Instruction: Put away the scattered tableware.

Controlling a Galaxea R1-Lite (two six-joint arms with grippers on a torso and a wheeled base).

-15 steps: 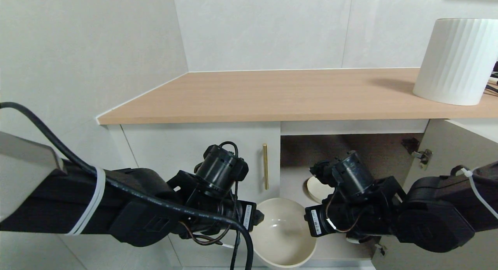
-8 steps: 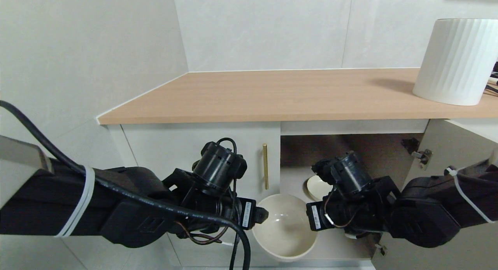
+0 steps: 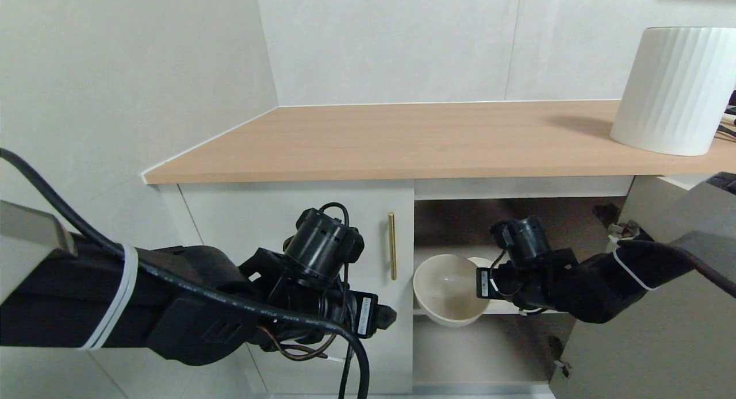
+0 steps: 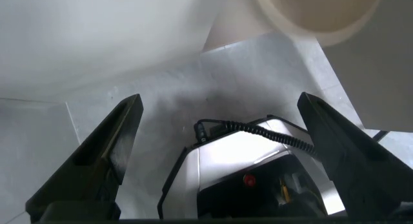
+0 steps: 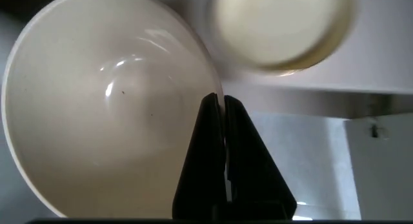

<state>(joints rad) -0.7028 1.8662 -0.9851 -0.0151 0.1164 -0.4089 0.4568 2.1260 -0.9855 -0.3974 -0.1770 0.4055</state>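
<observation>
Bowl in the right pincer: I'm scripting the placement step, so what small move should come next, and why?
Probably ease the bowl further in above the shelf before releasing. The right pincer is shut on its rim, and the bowl seems to hang partly past the shelf's front edge.

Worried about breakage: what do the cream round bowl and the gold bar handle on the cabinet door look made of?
Cream round bowl: likely glazed ceramic, possibly melamine; smooth surface with glossy highlights inside. Gold bar handle: probably brass-toned metal; slim, with a soft sheen.
</observation>
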